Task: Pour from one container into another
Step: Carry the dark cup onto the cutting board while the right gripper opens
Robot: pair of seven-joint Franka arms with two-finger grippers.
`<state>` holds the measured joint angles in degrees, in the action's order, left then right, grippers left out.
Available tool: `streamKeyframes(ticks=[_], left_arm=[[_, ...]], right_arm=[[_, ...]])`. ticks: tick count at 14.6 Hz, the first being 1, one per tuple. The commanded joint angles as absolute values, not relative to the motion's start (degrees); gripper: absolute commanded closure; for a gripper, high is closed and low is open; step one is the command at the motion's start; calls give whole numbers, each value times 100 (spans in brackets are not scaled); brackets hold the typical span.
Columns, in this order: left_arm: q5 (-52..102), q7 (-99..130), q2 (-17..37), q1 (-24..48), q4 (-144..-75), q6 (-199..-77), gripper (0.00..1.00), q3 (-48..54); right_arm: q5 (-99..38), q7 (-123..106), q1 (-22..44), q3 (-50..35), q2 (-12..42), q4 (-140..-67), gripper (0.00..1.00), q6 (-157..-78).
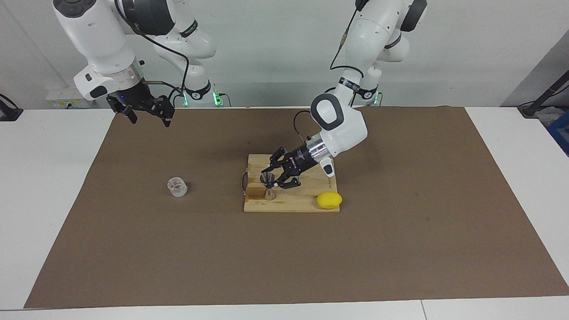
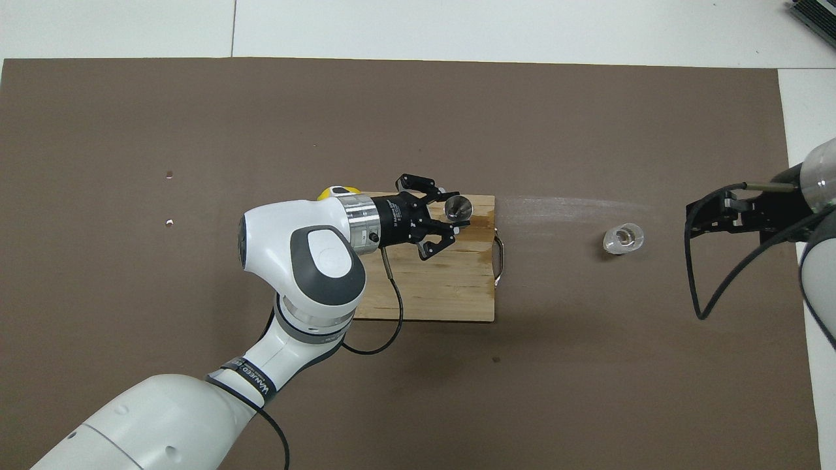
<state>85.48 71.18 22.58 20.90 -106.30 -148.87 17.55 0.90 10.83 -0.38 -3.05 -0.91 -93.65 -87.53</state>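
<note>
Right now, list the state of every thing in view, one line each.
Jigger: upright just above the cutting board, gripped at its waist.
Left gripper: shut on the jigger.
Clear cup: upright on the brown mat, untouched, toward the right arm's end.
Right gripper: raised over the mat, holding nothing.
Lemon: resting on the board's corner.
Cutting board: flat on the mat.
</note>
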Motion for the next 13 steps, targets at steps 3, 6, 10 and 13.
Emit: streamKeyframes(ticks=[3, 6, 10, 13], left_arm=[[8666, 7075, 2197, 2215, -10722, -14985, 100, 1714], [8666, 7084, 2188, 2206, -10740, -14985, 100, 1714], [8666, 7084, 2162, 2206, -10819, -14968, 100, 1714], [8648, 7093, 2162, 2180, -10811, -14959, 100, 1705]], right_arm=[[114, 1817, -105, -334, -132, -9439, 23, -8859], [-34, 2468, -114, -334, 34, -9440, 23, -9123], [-210, 3310, -447, -334, 219, -9448, 8, -9499], [-334, 3734, -650, -325, 316, -9562, 6, -9991]])
